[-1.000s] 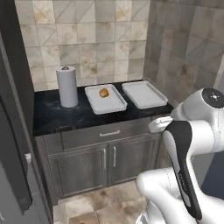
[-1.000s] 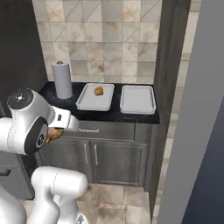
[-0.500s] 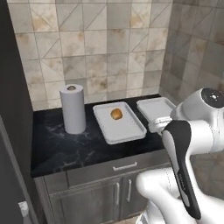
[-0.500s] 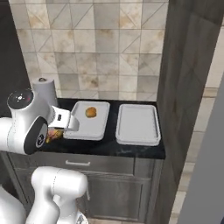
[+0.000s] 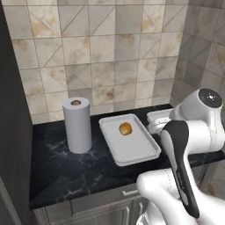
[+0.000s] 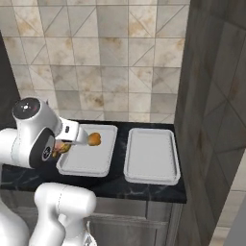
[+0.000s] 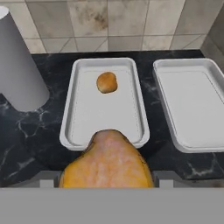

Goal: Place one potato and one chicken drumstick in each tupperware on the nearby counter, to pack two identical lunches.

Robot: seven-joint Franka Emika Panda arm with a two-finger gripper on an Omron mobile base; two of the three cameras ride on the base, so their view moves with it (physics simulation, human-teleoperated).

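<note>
Counter (image 5: 66, 176): now viewed from much nearer than 1 second ago; the base is judged to have driven in.

2 tupperware trays: left tray (image 7: 78, 127) holds 1 potato (image 7: 106, 82); right tray (image 7: 192, 109) is unfilled.

Gripper (image 7: 105, 183): part-closed, clamped on 1 chicken drumstick (image 7: 107, 162), carried short of the left tray's near rim; placement is judged next.

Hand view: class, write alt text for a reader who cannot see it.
An orange chicken drumstick fills the foreground, before a white tupperware holding one potato. An empty tupperware sits right; a paper towel roll stands left.
</note>
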